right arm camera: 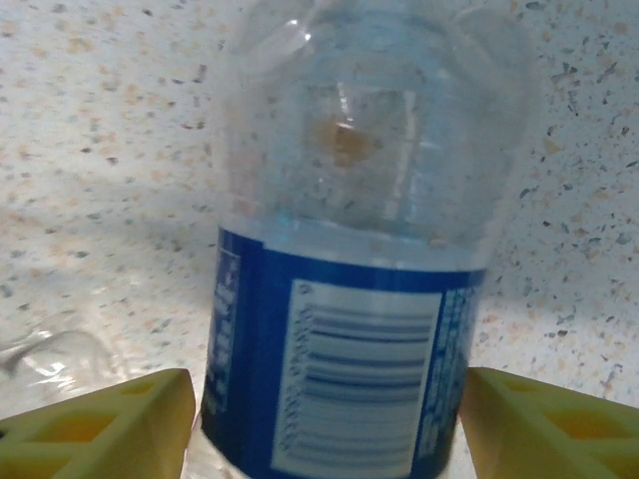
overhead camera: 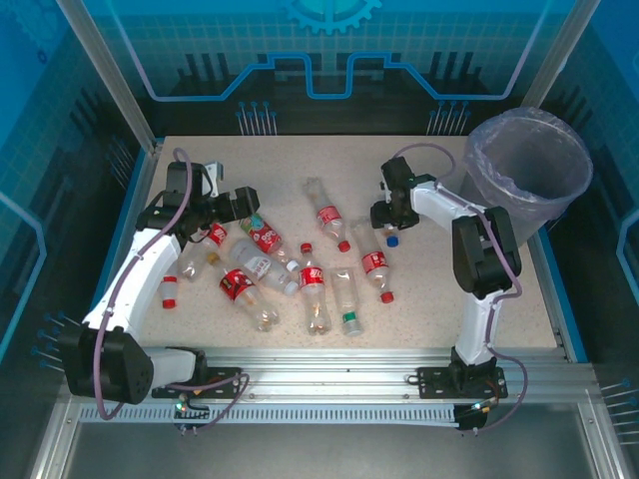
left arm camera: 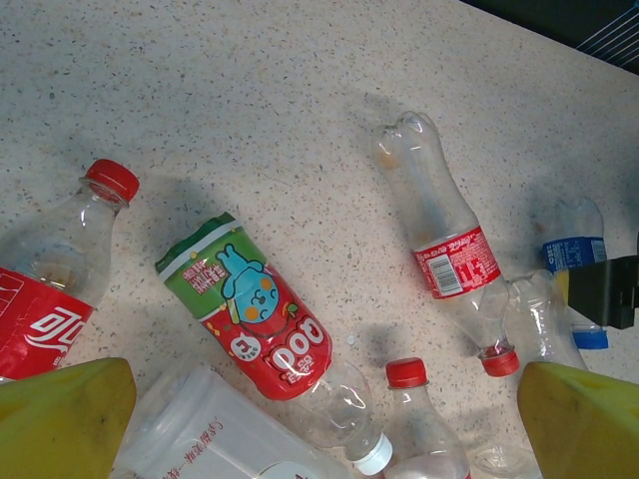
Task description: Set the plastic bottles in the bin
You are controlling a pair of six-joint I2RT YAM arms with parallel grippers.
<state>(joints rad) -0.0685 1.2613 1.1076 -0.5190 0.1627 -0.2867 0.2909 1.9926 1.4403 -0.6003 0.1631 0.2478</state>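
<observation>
Speckled table [overhead camera: 424, 299], bottles [overhead camera: 240, 284] crowded together — left hand [overhead camera: 243, 205] spread wide, right hand [overhead camera: 387, 228] straddling a blue-labelled bottle [right arm camera: 339, 369] (grip unclear).

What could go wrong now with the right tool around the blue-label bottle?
1. The right tool straddles the smooth blue-label bottle; it may slip out when squeezed or lifted.
2. The bin stands tall beside the right arm; the bottle may hit its rim.
3. The open left tool hangs over crowded bottles and might catch two.
</observation>
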